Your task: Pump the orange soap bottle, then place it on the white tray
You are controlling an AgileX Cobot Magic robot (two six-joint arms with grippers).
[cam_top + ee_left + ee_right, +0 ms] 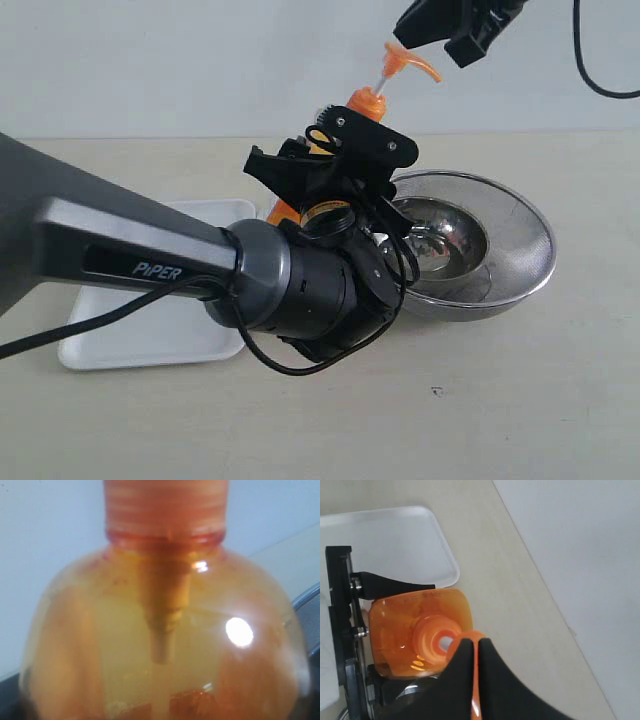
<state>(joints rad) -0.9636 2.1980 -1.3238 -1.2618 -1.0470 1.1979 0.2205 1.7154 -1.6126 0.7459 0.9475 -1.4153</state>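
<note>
The orange soap bottle [365, 100] is held tilted above the table between the white tray [150, 340] and a steel bowl, its base hidden behind my left arm. My left gripper [325, 155] is shut on the bottle's body. In the left wrist view the bottle [160, 630] fills the picture and the jaws are hidden. The orange pump head [405, 62] is raised on its white stem. My right gripper [425, 38] is shut, right above the pump head. From the right wrist view the shut right gripper [476, 647] covers the pump, over the bottle [405, 625].
A round steel bowl [520, 250] sits just right of the bottle, its rim [310, 605] close to the bottle's side. The tray [395, 545] lies left of the bottle. My left arm [150, 260] crosses above the tray. A wall stands behind the table.
</note>
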